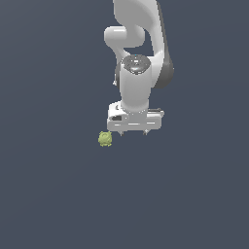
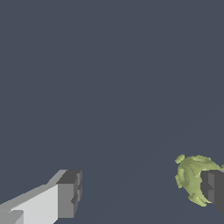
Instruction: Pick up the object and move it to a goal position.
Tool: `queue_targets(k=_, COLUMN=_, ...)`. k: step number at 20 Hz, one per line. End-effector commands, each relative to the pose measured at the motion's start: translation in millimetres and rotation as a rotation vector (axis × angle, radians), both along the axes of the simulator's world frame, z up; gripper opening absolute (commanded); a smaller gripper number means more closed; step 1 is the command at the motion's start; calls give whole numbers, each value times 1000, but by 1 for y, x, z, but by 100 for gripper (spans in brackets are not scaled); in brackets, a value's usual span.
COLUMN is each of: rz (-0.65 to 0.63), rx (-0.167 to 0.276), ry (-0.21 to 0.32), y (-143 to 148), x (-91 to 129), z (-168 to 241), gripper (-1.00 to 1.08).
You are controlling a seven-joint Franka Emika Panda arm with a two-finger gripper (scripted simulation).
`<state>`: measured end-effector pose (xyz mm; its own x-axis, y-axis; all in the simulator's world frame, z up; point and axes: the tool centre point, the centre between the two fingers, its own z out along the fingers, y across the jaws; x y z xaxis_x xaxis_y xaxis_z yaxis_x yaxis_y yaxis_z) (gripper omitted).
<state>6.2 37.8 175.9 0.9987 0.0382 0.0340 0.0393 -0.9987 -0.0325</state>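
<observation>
Object (image 1: 105, 138): bumpy yellow-green lump on table, just off gripper (image 1: 133, 132) toward exterior view's left, outside the gap; jaws wide open, empty

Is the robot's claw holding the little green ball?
No. The gripper is open and holds nothing; the green ball sits beside one fingertip, not between them.

You had open floor all round; only the object (image 1: 105, 138) (image 2: 191, 180) crowded one finger (image 2: 213, 185) of the spread gripper (image 1: 133, 132).
</observation>
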Motion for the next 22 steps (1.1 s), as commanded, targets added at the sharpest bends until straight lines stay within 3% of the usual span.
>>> queue_targets(k=1, rz=-2, rx=-1, ry=2, y=-3, x=-1, z=-3, gripper=100)
queue_targets(k=6, rz=-8, rx=-6, ry=6, y=-28, x=-8, z=-18, gripper=100)
queue_targets(k=16, rz=-34, rx=-28, ry=27, y=-118, x=-49, z=-73, gripper=100)
queue_targets(k=22, rz=-40, rx=-33, ry=33, y=-138, x=-62, z=-86, gripper=100)
